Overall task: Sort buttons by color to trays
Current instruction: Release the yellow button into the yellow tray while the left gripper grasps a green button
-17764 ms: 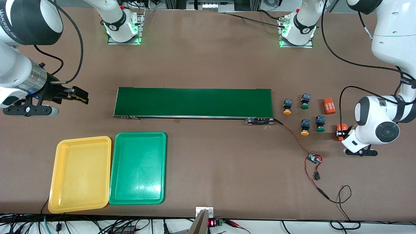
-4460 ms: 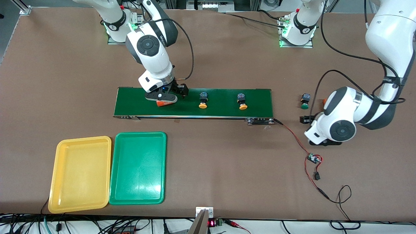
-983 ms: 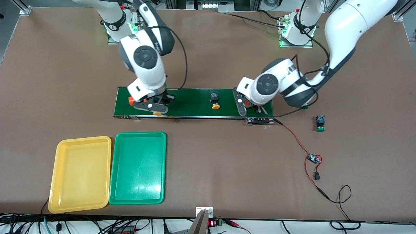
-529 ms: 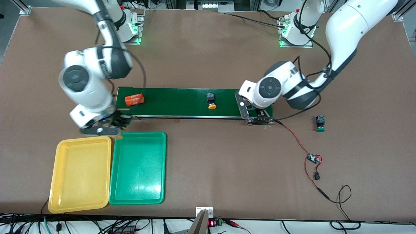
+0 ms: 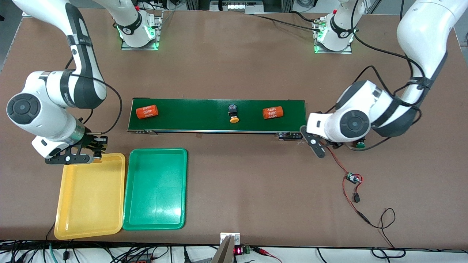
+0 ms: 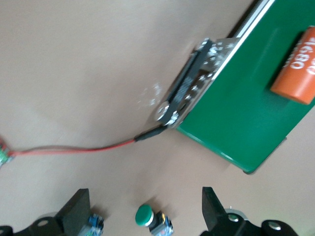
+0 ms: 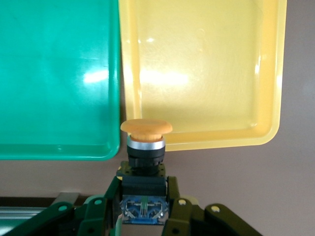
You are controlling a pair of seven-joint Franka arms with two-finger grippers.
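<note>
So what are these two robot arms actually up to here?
They are sorting buttons by color. The right tool is shut on a yellow-capped button at the edge of the yellow tray; the green tray lies beside it. The left tool is open over a green-capped button on the table. Another yellow-capped button and two orange cylinders lie on the green belt.

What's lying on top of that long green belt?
On the belt: two orange cylinders and one yellow-capped button. The left tool covers one corner of it.
</note>
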